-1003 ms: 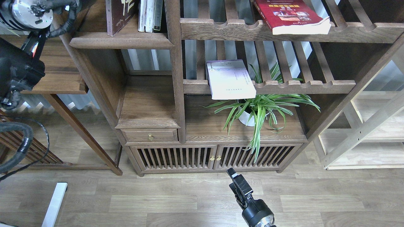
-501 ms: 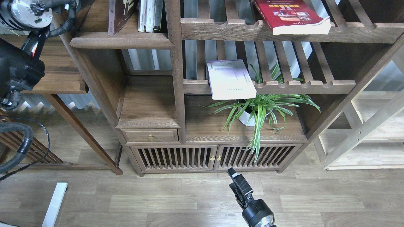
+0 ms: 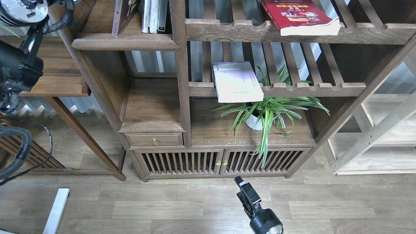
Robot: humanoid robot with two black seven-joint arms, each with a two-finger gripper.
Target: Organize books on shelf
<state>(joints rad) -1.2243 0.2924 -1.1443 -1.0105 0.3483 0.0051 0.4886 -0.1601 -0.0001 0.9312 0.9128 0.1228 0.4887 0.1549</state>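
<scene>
Head view of the bookcase. The maroon paperback with white characters (image 3: pixel 123 14) stands tilted on the solid dark-brown wooden shelf with the rounded front lip (image 3: pixel 125 41), its top leaning right toward a few pale upright books (image 3: pixel 154 16) standing against the compartment's right post. The thick bright red paperback with small cover photos (image 3: pixel 300 16) lies flat on the upper slatted rack with a scalloped front rail (image 3: pixel 247 31), its page edges overhanging the rail. The pale white-lavender paperback (image 3: pixel 237 82) lies flat on the lower slatted rack (image 3: pixel 325 88), projecting over its front rail above a green striped-leaf plant in a white pot (image 3: pixel 266 112). Below sit a small drawer with a brass knob (image 3: pixel 154 140) and slatted cabinet doors (image 3: pixel 214 161). The right gripper (image 3: pixel 243 188) hangs low over the wood-plank floor (image 3: pixel 162 208), well apart from every book; whether its jaws are parted cannot be told, and they hold nothing. The left arm (image 3: pixel 19 65) rises at the left edge, its gripper out of view.
</scene>
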